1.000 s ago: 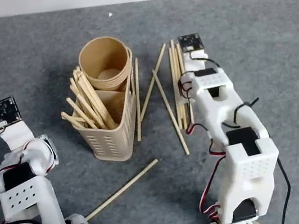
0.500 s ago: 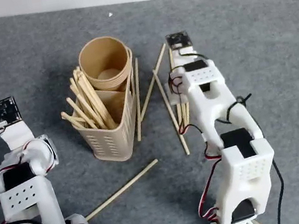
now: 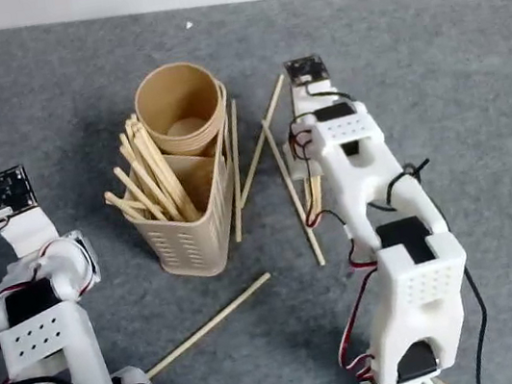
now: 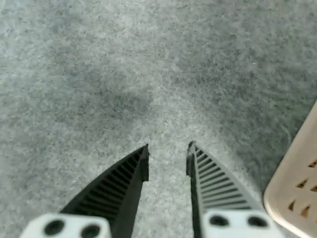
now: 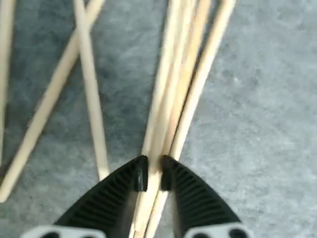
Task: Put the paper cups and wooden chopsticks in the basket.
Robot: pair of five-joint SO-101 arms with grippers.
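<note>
Right gripper (image 5: 149,174): jaws drawn narrow on the chopstick bundle (image 5: 185,84), which runs ahead of the tips along the carpet (image 4: 99,74). Loose chopsticks (image 5: 86,74) are found just beside the tips, toward the basket (image 3: 187,247), in which paper cups (image 3: 178,102) are held. A hold on the whole bundle should be confirmed before lifting, with strays left clear. Left gripper (image 4: 167,151): partly open, over bare carpet.

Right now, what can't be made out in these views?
Right wrist view: the chopstick bundle blurs near the right hand; stick count unclear.
High view: the right arm covers most of that bundle.
Left wrist view: the frame edge cuts off the basket.
</note>
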